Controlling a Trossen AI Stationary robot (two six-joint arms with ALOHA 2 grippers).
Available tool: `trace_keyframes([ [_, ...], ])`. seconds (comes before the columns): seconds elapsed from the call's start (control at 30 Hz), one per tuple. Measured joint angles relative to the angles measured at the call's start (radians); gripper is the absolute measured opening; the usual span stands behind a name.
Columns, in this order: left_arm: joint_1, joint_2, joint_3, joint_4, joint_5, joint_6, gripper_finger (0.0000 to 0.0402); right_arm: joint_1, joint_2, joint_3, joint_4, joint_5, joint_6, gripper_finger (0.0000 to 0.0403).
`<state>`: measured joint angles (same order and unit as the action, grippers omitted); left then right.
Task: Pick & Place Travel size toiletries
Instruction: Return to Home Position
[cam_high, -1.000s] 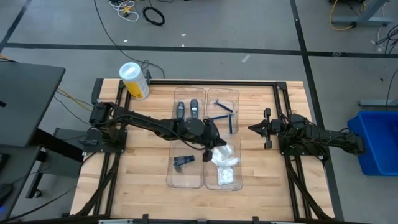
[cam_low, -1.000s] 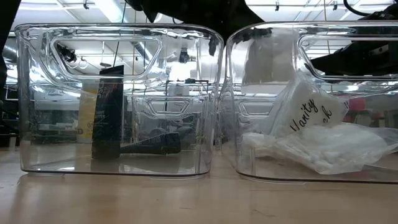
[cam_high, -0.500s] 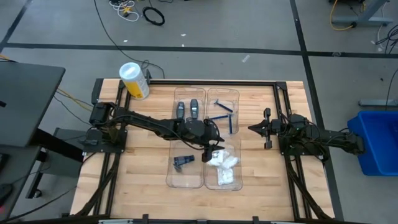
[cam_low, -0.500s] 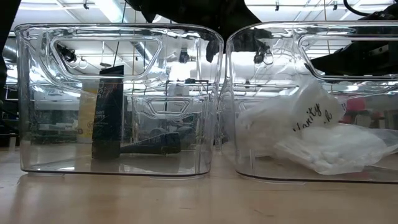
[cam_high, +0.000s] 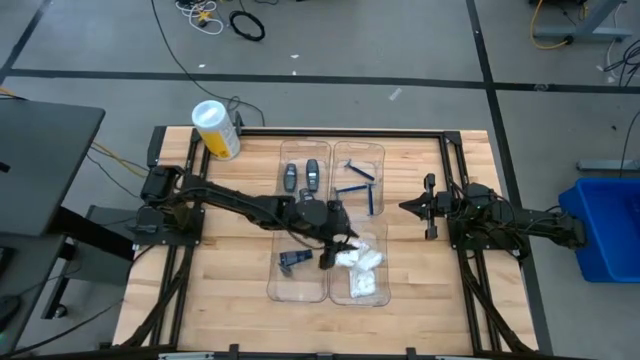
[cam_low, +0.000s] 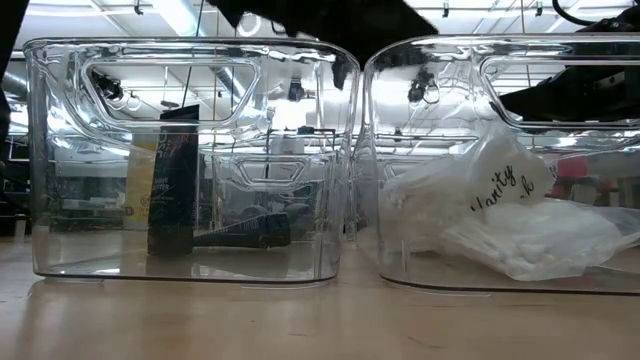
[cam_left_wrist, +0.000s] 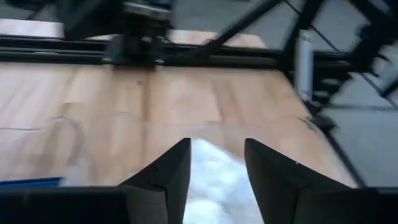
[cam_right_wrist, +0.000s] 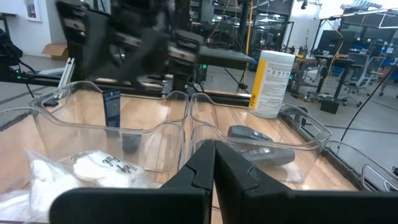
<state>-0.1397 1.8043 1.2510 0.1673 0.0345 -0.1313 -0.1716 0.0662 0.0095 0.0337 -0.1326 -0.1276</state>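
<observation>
My left gripper (cam_high: 328, 257) (cam_left_wrist: 217, 146) is open above the rim between the two near clear trays. Beside it, the white crinkly packets (cam_high: 360, 262) (cam_low: 500, 215) lie in a heap on the floor of the near right tray. Two small dark tubes are in the near left tray. Two dark grey oval tubes (cam_high: 301, 177) (cam_right_wrist: 252, 134) lie in the far left tray, and the thin blue razors (cam_high: 362, 190) lie in the far right one. My right gripper (cam_high: 408, 207) (cam_right_wrist: 214, 163) is shut and waits at the table's right.
Four clear trays (cam_high: 300, 285) stand two by two mid-table, their walls tall in the low view (cam_low: 350, 160). A big yellow-and-white cylinder (cam_high: 216, 130) stands at the far left corner. Bare wood lies left and right of the trays.
My left gripper has moved toward the near edge. The white packet marked "Vanity", which stood tall in the near right tray a second ago, has sunk lower onto the heap of packets.
</observation>
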Motion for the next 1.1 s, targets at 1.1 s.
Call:
trace_keyframes([
  [1.1, 0.097, -0.143, -0.005, -0.157, 0.125, 0.131, 0.0006, 0.0, 0.0, 0.0, 0.0, 0.0, 0.0, 0.0013],
])
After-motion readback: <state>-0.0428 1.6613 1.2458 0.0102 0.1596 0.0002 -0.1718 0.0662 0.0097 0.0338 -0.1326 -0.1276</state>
